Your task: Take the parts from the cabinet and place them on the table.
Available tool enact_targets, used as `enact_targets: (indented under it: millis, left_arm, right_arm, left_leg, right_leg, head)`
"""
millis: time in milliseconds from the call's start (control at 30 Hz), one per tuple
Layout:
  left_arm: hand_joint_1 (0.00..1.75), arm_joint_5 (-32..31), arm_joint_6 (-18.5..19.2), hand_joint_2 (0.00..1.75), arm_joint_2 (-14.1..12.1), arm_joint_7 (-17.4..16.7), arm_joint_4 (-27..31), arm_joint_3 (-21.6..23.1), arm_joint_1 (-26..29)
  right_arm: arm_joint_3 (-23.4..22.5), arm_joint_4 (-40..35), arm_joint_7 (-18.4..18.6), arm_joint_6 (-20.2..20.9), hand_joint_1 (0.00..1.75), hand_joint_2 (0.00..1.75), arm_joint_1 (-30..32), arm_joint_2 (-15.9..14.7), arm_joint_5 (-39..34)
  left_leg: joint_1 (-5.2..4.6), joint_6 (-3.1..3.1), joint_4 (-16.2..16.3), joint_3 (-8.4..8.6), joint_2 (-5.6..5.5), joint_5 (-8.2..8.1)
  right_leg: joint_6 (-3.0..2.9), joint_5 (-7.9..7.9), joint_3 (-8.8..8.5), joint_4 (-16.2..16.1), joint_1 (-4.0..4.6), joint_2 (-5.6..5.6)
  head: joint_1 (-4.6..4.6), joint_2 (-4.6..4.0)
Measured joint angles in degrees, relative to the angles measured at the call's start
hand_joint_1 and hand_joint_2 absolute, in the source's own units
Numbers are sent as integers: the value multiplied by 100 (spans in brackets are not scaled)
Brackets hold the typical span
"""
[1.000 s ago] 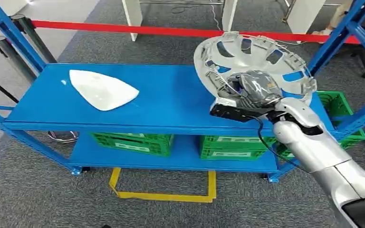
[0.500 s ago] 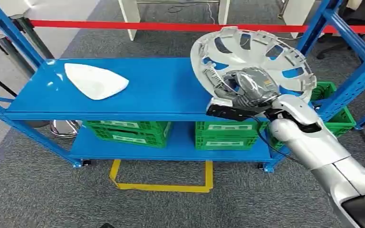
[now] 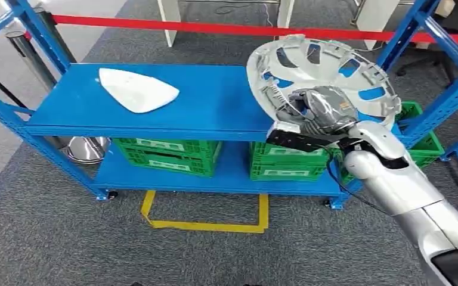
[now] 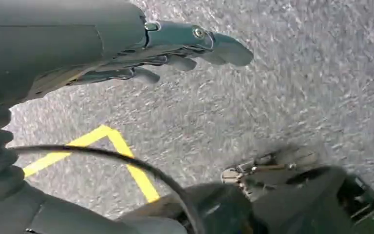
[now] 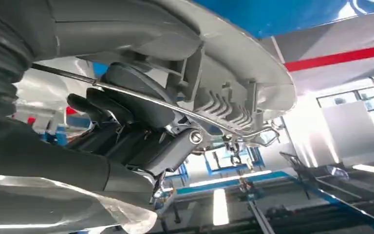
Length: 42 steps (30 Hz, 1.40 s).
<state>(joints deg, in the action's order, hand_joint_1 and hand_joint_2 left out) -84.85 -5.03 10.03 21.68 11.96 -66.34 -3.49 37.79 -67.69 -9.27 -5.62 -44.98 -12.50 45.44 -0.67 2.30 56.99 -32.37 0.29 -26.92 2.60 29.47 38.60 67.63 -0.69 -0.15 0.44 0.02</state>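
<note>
My right hand (image 3: 319, 113) grips a round silver wheel cover (image 3: 358, 71) by its near rim and holds it tilted on edge above the right end of the blue shelf (image 3: 214, 107). In the right wrist view the wheel cover (image 5: 233, 73) lies against my dark fingers (image 5: 126, 126), which wrap its ribbed edge. A white curved panel (image 3: 138, 90) lies flat on the left part of the shelf. My left hand (image 4: 185, 44) hangs over grey carpet with its fingers apart and nothing in it.
Green crates (image 3: 167, 155) stand on the lower shelf. Blue rack uprights (image 3: 441, 65) rise at both sides. A red barrier tape (image 3: 214, 28) runs behind the rack. Yellow floor tape (image 3: 209, 223) marks the carpet in front, and a steel post base (image 3: 86, 149) stands at the left.
The whole view has shifted as the camera moved. My right hand still grips the wheel cover in the same pose, and the white panel lies where it was on the shelf.
</note>
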Motion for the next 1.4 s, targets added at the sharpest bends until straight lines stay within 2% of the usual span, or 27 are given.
enact_targets:
  millis: [33, 100, 200, 267, 300, 367, 400, 433, 467, 533, 567, 600, 733, 767, 800, 867, 900, 933, 967, 1033, 1067, 1100, 1233, 1267, 1300, 1333, 1400]
  left_arm:
    - [0, 0, 0, 175, 6, 0, 0, 0, -3]
    - [0, 0, 0, 175, 9, 2, 0, 2, -17]
    - [0, 0, 7, 175, 9, 2, 0, 2, -7]
    - [0, 0, 7, 175, 0, 7, 0, 4, -9]
    - [0, 0, 7, 175, 0, 7, 0, 4, -11]
    - [0, 0, 9, 175, 0, 7, 0, 4, -27]
    - [0, 0, 18, 175, 0, 7, 0, 4, -39]
    - [0, 0, 22, 175, 2, 7, 0, 4, -42]
    - [0, 0, 24, 175, 2, 7, 0, 4, -43]
    - [0, -2, 26, 175, 0, -4, 0, 7, -40]
    - [0, 0, 26, 175, -2, -4, 0, 7, -32]
    - [0, 0, 26, 175, -7, -4, 0, 9, -35]
    - [0, -2, 24, 175, -13, -4, 0, 13, -32]
    - [0, -2, 24, 175, -11, -4, 0, 15, -16]
    - [0, -2, 26, 175, -17, -4, 0, 15, -14]
    - [0, -2, 28, 175, -11, -4, 0, 22, -32]
    - [0, -2, 28, 175, -9, -4, 0, 24, -29]
    - [0, -2, 28, 175, -9, -4, 0, 24, -17]
    - [0, -2, 33, 175, -9, -4, 0, 26, -14]
    - [0, -4, 52, 175, -7, -4, 0, 37, -27]
    - [0, -4, 68, 175, -4, -4, 0, 50, -36]
    - [0, -7, 81, 175, -9, -4, 0, 57, -56]
    - [0, -9, 94, 175, -22, 4, 0, 72, -42]
    - [0, -9, 96, 175, -38, 6, -2, 79, -35]
    - [0, -11, 98, 175, -37, 4, -2, 98, -41]
    - [0, -11, 98, 175, -42, 4, -2, 111, -59]
    - [0, -11, 98, 175, -50, 4, 0, 114, -112]
  right_arm:
    - [-26, -2, 11, -4, 175, 175, -2, 0, -2]
    - [-66, -19, 35, -9, 175, 175, -10, -2, -17]
    - [-96, -31, 41, -13, 175, 175, 1, -18, -42]
    - [-157, -33, 55, -13, 175, 175, -2, -28, -55]
    - [-164, -35, 53, -13, 175, 175, -1, -28, -59]
    - [-164, -35, 37, 24, 175, 175, 0, -28, -90]
    - [-164, -35, 33, 42, 175, 175, 0, -28, -83]
    - [-162, -35, 31, 55, 175, 175, -1, -28, -59]
    - [-159, -37, 31, 59, 175, 175, -4, -28, -48]
    - [-162, -50, 33, 63, 175, 175, -11, -31, -35]
    - [-162, -68, 33, 61, 175, 175, -14, -33, -28]
    - [-162, -74, 31, 63, 175, 175, -14, -37, -17]
    - [-162, -85, 31, 61, 175, 175, -19, -54, 15]
    - [-162, -87, 33, 61, 175, 175, -21, -81, 13]
    - [-160, -87, 31, 61, 175, 175, -31, -90, 11]
    - [-151, -90, 28, 63, 175, 175, -13, -92, 11]
    - [-151, -90, 28, 63, 175, 175, -4, -96, 15]
    - [-151, -90, 28, 66, 175, 175, 2, -101, 15]
    - [-151, -90, 28, 68, 175, 175, -1, -101, 18]
    - [-149, -92, 28, 96, 175, 175, -32, -101, 26]
    - [-135, -92, 26, 133, 175, 175, -67, -98, 39]
    - [-107, -90, 24, 162, 175, 175, -118, -94, 50]
    - [27, -94, -44, 335, 175, 175, -302, 22, 77]
    - [96, -113, -66, 382, 175, 175, -365, 61, 98]
    - [158, -155, -68, 411, 175, 175, -399, 107, 118]
    - [212, -181, -74, 435, 175, 175, -425, 127, 129]
    - [299, -190, -83, 448, 175, 175, -469, 151, 142]
  left_leg:
    - [2, -9, 23, -6, 0, -2]
    - [-44, -65, 130, -95, -3, -1]
    - [-35, -136, 145, -157, 1, 42]
    - [-33, -221, 295, -218, -13, -132]
    - [-5, -259, 629, -341, -13, -346]
    - [30, -303, 1556, -713, -13, -757]
    - [36, -311, 1852, -828, -13, -838]
    - [42, -309, 1887, -826, -13, -787]
    - [47, -299, 1711, -736, -12, -621]
    - [40, -237, 772, -300, 37, -88]
    - [10, -198, 356, -136, 202, 41]
    - [-42, -182, 272, -105, 239, 25]
    - [-22, -68, 82, -126, 72, 8]
    - [-5, -38, 44, -110, 44, 48]
    - [-1, -3, 40, -129, 5, 70]
    - [-5, 24, 42, -161, -87, 87]
    - [-6, 27, 46, -173, -134, 92]
    - [-5, 20, 54, -178, -188, 100]
    - [-2, 14, 59, -176, -252, 103]
    - [7, 5, 99, -176, -364, 100]
    - [11, -24, 135, -198, -418, 81]
    - [-21, -60, 184, -270, -457, 82]
    - [5, -186, 209, -401, -638, 159]
    - [-9, -219, 263, -420, -497, 92]
    - [-15, -282, 489, -518, -283, -65]
    - [14, -322, 899, -697, -180, -275]
    - [37, -357, 1732, -1080, -117, -600]
  right_leg:
    - [0, -184, -325, -516, -5, -10]
    - [-38, -111, -597, -968, 7, 2]
    - [-128, -128, -506, -898, 11, 13]
    - [-209, -165, -514, -923, -31, 3]
    - [-255, -169, -511, -923, -31, 4]
    - [-269, -177, -492, -922, -26, 8]
    - [-275, -181, -489, -922, -26, 3]
    - [-275, -182, -491, -922, -26, 0]
    - [-275, -182, -491, -921, -24, -20]
    - [-274, -183, -502, -920, -20, -53]
    - [-268, -185, -497, -921, -13, -73]
    - [-239, -192, -474, -902, 23, -88]
    - [-131, -211, -399, -908, 34, -274]
    - [-115, -89, -315, -822, 8, -176]
    - [-107, 90, -212, -569, 7, -87]
    - [-93, 507, 176, 349, 8, -18]
    - [-85, 620, 338, 703, 10, -1]
    - [-74, 600, 394, 827, 8, 2]
    - [-72, 448, 309, 676, 2, 2]
    - [-83, -32, -114, -153, -13, 67]
    - [-80, -215, -334, -626, -37, 251]
    - [-79, -133, -457, -736, -55, 418]
    - [-157, -115, -434, -837, -57, 244]
    - [-194, -133, -450, -854, -79, 184]
    - [-228, -132, -459, -857, -80, 142]
    - [-248, -127, -463, -857, -67, 74]
    - [-268, -114, -471, -855, -49, -64]
  head:
    - [0, 0]
    - [-4, 0]
    - [-11, 0]
    - [-26, 0]
    - [-37, 0]
    - [-37, 0]
    - [-33, 0]
    - [-35, 0]
    - [-35, 0]
    - [-33, 0]
    - [-33, 0]
    - [-39, 0]
    - [-24, 0]
    - [-22, 0]
    - [-17, 0]
    - [-20, 0]
    - [-20, 0]
    - [-17, 0]
    - [-19, 0]
    - [-20, 0]
    - [-15, 0]
    - [-26, 0]
    - [-20, 2]
    - [-15, 0]
    - [-94, 0]
    - [-94, 0]
    - [-94, 0]
